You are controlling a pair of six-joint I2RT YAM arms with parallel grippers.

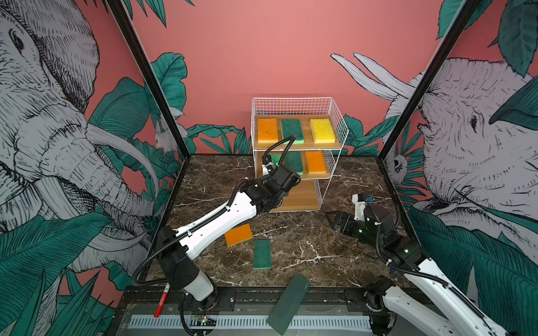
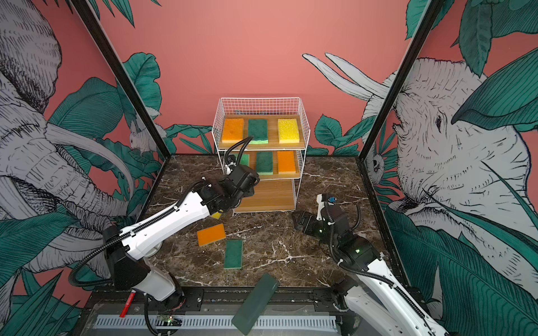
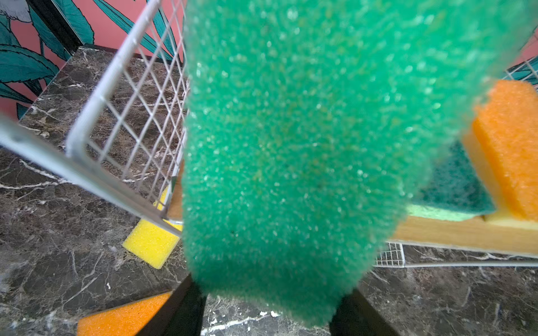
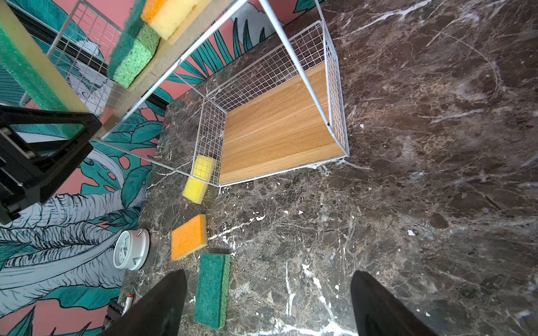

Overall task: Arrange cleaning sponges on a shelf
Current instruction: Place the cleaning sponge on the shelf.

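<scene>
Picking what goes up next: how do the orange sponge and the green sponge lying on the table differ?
The orange sponge shows an orange top over pale yellow foam; the green sponge has a dark green top over lighter green foam. In both top views the orange one lies skewed and nearer the shelf, while the green one looks narrower and lies lengthwise toward the front edge. Both lie flat, untouched.

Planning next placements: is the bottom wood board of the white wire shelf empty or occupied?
Empty. The bottom wood board of the white wire shelf shows bare wood in the right wrist view and both top views.
</scene>
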